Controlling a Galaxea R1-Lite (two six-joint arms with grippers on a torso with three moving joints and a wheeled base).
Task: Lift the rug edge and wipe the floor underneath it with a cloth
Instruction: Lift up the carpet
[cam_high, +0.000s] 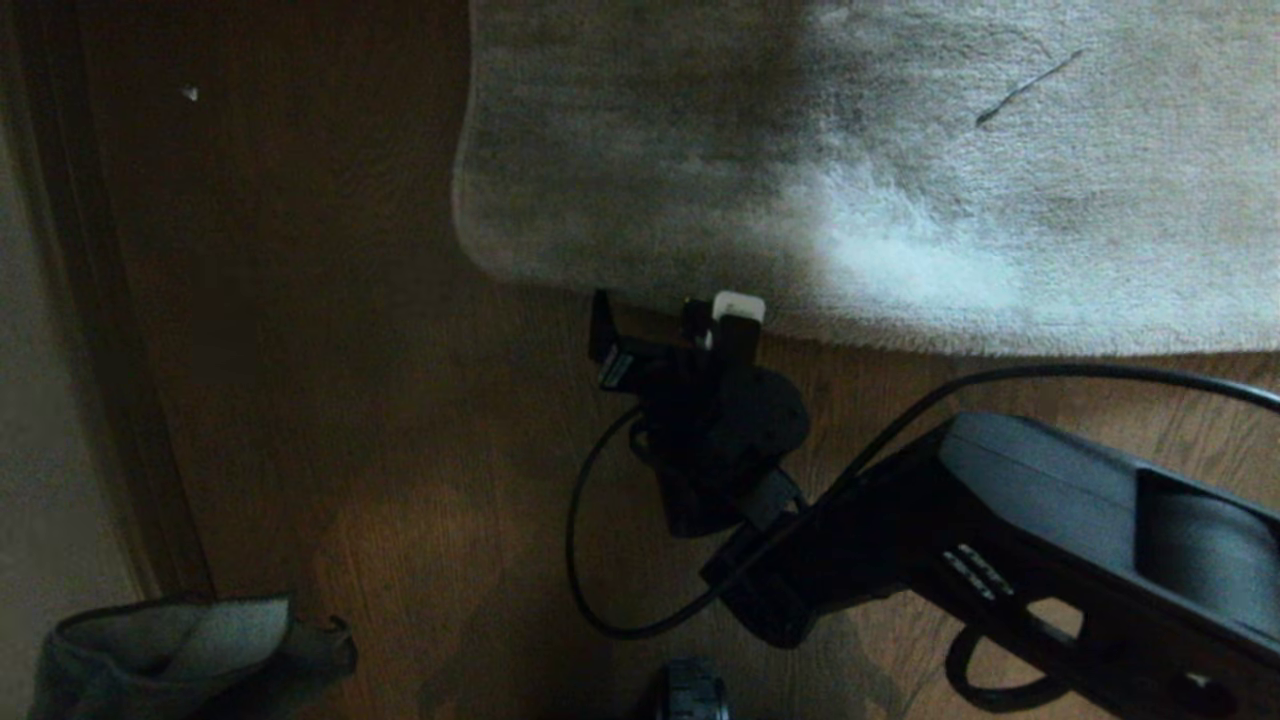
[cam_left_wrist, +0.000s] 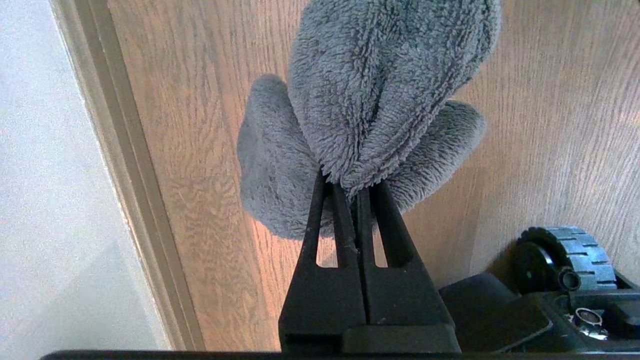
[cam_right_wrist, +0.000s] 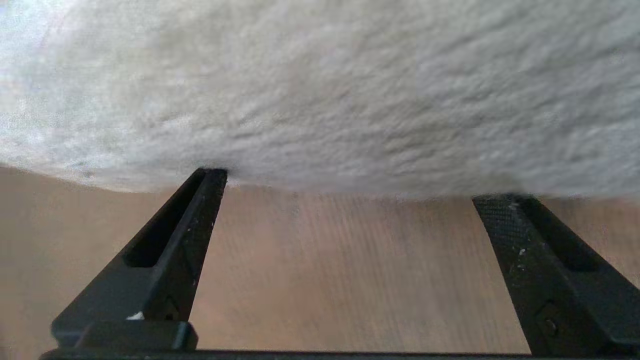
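The light grey rug (cam_high: 900, 150) lies flat across the far part of the brown wood floor (cam_high: 350, 450). My right gripper (cam_high: 670, 318) hovers low at the rug's near edge, close to its rounded corner. In the right wrist view the right gripper (cam_right_wrist: 352, 187) is open, both fingertips (cam_right_wrist: 212, 175) at the hem of the rug (cam_right_wrist: 320, 90), with bare floor (cam_right_wrist: 340, 270) between them. My left gripper (cam_left_wrist: 350, 187) is shut on the dark grey cloth (cam_left_wrist: 380, 85), which bunches out beyond the jaws above the floor (cam_left_wrist: 200, 150). The cloth (cam_high: 180, 650) also shows at the head view's lower left.
A skirting board (cam_left_wrist: 125, 175) and pale wall (cam_left_wrist: 50, 150) run along the left side. My right arm (cam_high: 1050, 540) and its black cable (cam_high: 580, 540) cross the floor at the right. A base wheel (cam_left_wrist: 570, 255) sits beside the left gripper.
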